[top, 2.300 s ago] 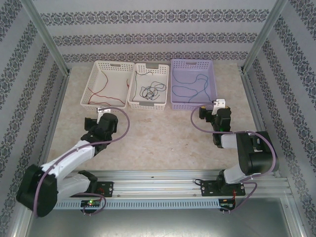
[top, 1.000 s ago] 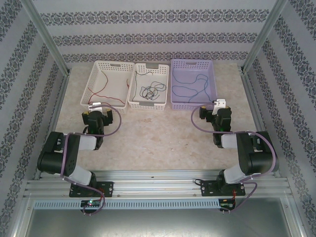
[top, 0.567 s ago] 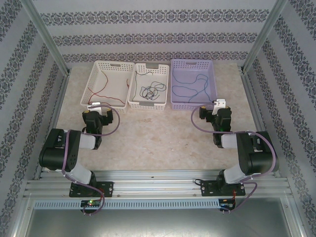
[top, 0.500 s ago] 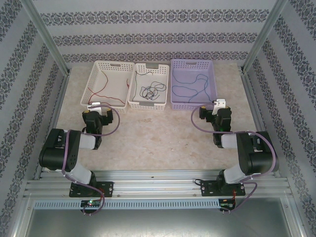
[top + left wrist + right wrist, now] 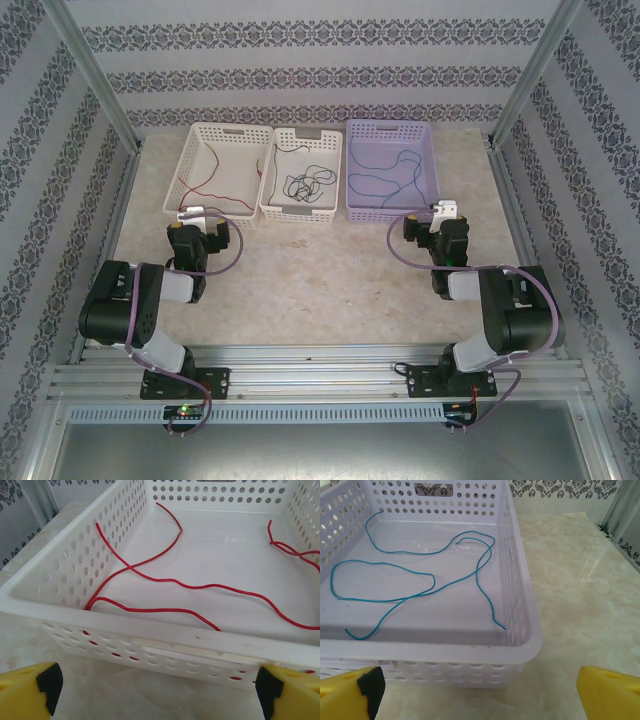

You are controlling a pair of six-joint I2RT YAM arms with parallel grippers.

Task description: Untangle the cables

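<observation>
My L gripper point(image 5: 156, 682): spread wide, empty.
My R gripper point(image 5: 479, 682): likewise.
Red cable point(image 5: 215, 585): ahead of L, crosswise in basket point(image 5: 150, 636).

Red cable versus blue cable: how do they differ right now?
The red cable lies in the white basket, the blue cable in the lilac basket. The red cable is ahead of the left gripper, the blue cable ahead of the right gripper. Shared: each lies loose, alone in its basket, ungripped.
</observation>
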